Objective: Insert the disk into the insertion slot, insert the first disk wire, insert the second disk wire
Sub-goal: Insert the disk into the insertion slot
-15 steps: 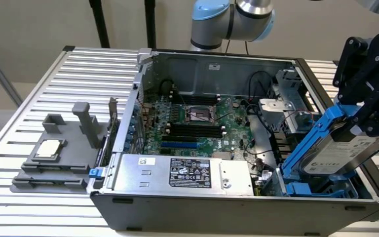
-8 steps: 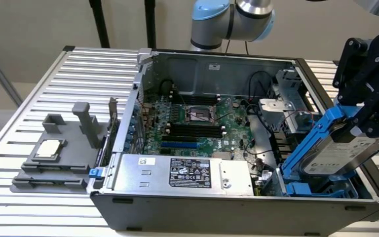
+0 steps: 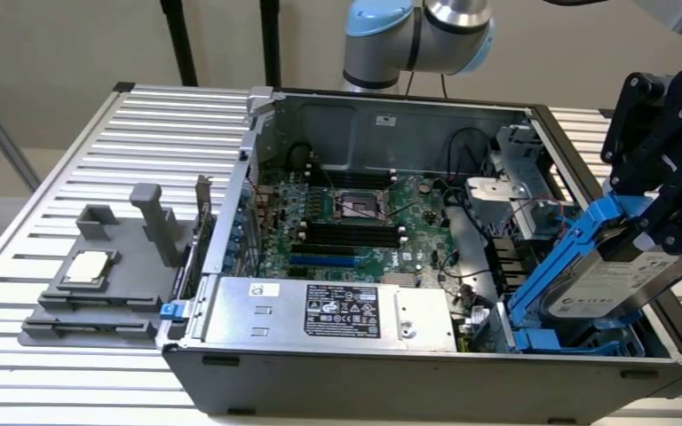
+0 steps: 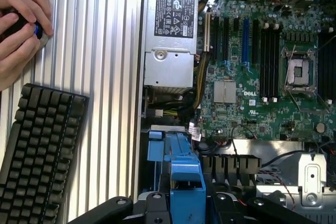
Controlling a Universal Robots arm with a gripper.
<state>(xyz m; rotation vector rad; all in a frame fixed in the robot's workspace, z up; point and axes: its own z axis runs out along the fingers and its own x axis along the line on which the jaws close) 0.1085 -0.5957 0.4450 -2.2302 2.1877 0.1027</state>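
Jaws, partly spread, clamp the disk [image 3: 625, 280]; its long axis slants steeply down toward the insertion slot [image 3: 567, 342].

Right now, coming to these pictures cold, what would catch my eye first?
First, the gripper at the exterior view's right, clamped on the disk, which hangs tilted in its blue frame above the insertion slot in a corner of the open case. Then the green motherboard in the middle of it. In the wrist view, a person's hands lie near a black keyboard.
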